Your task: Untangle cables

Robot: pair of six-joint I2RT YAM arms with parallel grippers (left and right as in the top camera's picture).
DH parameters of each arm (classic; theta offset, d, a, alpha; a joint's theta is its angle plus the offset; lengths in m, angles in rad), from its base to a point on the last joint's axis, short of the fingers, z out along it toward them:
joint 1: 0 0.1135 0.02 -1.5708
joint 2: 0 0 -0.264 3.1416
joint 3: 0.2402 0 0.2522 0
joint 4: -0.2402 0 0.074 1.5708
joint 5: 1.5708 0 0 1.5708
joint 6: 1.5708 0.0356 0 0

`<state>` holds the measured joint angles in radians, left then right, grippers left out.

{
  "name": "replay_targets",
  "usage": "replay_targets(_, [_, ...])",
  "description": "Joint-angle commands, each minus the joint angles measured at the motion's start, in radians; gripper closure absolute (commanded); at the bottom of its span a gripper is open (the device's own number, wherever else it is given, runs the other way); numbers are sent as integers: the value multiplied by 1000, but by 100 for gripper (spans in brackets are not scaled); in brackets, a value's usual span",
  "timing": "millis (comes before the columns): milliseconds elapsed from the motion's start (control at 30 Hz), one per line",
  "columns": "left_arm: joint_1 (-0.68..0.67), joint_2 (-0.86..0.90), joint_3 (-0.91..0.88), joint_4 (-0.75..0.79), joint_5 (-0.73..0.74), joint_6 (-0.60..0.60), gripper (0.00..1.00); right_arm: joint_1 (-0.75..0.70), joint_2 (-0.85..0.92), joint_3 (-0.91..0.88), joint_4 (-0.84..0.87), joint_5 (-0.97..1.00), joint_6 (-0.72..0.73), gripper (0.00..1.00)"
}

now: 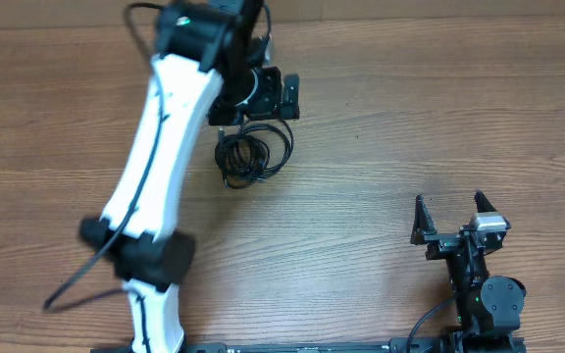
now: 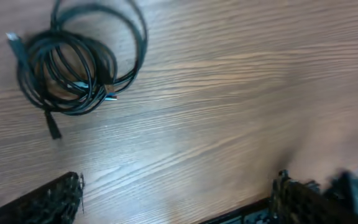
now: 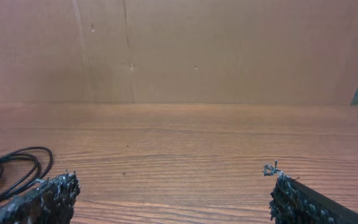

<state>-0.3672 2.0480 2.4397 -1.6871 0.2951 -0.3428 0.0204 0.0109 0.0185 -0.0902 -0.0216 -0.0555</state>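
A tangled bundle of black cables (image 1: 251,149) lies on the wooden table, left of centre near the back. In the left wrist view the cable bundle (image 2: 73,65) sits at upper left, with loops and plug ends showing. My left gripper (image 1: 263,95) hovers just behind the bundle, open and empty; its fingers (image 2: 176,199) show at the bottom corners, apart from the cables. My right gripper (image 1: 449,218) is open and empty at the front right, far from the bundle. In the right wrist view a loop of the cable (image 3: 14,171) shows at the far left, beyond the fingers (image 3: 173,193).
The wooden table (image 1: 381,127) spreads around the bundle. A brown cardboard wall (image 3: 179,50) stands behind the table's far edge. The left arm's white link (image 1: 160,167) stretches over the table's left side. A black rail (image 1: 302,345) runs along the front edge.
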Motion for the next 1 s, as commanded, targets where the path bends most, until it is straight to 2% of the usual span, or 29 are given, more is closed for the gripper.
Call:
replay_targets(0, [-16, -89, 3, -3, -11, 10, 0, 3, -8, -10, 6, 5, 6, 0])
replay_targets(233, [-48, -148, -40, -3, 18, 10, 0, 3, -8, -10, 6, 5, 6, 0])
replay_targets(433, [-66, -161, -136, -3, -34, 10, 1, 3, -8, -10, 6, 5, 6, 0])
replay_targets(767, [-40, -161, -224, -1, -299, 5, 1, 3, -8, -10, 6, 5, 6, 0])
replay_targets(967, [-37, -161, -229, 30, -348, 6, 0, 3, -8, -10, 6, 5, 6, 0])
